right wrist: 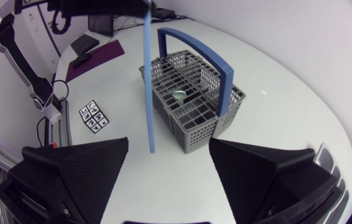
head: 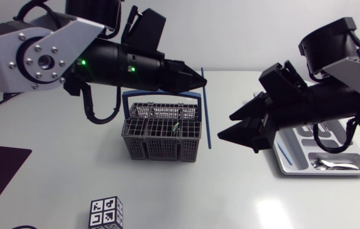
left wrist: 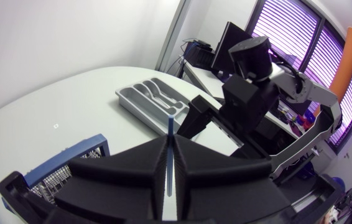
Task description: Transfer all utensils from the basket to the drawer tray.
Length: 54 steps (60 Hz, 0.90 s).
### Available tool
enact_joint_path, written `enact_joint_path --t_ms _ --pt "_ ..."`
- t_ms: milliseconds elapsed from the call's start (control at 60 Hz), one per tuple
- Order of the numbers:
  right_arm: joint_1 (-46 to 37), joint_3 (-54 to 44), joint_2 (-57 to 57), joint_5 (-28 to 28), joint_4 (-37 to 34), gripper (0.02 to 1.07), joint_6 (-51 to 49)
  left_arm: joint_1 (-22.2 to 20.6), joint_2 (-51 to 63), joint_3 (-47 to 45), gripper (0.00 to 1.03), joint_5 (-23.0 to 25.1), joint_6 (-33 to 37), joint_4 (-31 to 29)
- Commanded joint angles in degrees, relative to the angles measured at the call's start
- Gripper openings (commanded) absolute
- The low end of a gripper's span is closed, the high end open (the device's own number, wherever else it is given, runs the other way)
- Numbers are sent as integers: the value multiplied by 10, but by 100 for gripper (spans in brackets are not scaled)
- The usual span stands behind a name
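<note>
White table (head: 243, 191) carries both containers. The basket (head: 161, 138) stands near the middle, and the drawer tray (head: 344, 144) lies at the right edge, under the right arm.

The left arm comes in from the left side. Its left gripper (head: 200, 80) is above the basket's far right corner. The left wrist view shows both fingers pressed flat against the blue utensil (head: 206, 111) from two sides, so the left gripper is clamped on its upper end.

The right gripper (head: 226, 128) is between the basket and the drawer tray. Its fingers are spread wide, hold nothing and point toward the basket.

The blue utensil is a thin straight strip. Its long axis is close to vertical and its lower end hangs free just beside the basket's right wall. In the right wrist view the blue utensil (right wrist: 149, 81) hangs directly ahead of the spread fingers, apart from both, with the basket (right wrist: 194, 124) behind it.

Judgement:
- The drawer tray lies on the right arm's side, so the right arm is the nearer carrier.
- A handover would require the right fingers to close across the vertical strip below the left grip.

A spoon (head: 329, 165) lies in the drawer tray. A pale utensil (right wrist: 180, 95) stands in the basket, so the task is not complete.
</note>
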Motion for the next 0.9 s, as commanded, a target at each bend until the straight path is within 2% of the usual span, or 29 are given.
enact_joint_path --t_ms 0,183,300,550,717,750,767,883 --pt "20 27 16 -5 8 92 30 1 15 16 3 19 -17 -4" --pt "47 41 39 -5 29 70 49 5 17 14 3 34 -23 -4" --pt "53 39 47 -5 37 49 59 6 17 12 3 40 -23 -4" --pt "55 33 47 -6 37 12 61 7 17 8 3 42 -25 -2" --pt "60 22 43 -11 33 8 60 8 14 9 4 42 -27 0" --pt "62 20 42 -11 31 8 60 9 13 9 9 42 -27 0" --pt "62 18 42 -11 29 8 59 9 13 10 15 42 -28 0" --pt "64 5 34 -12 22 8 52 16 4 23 34 42 -29 1"
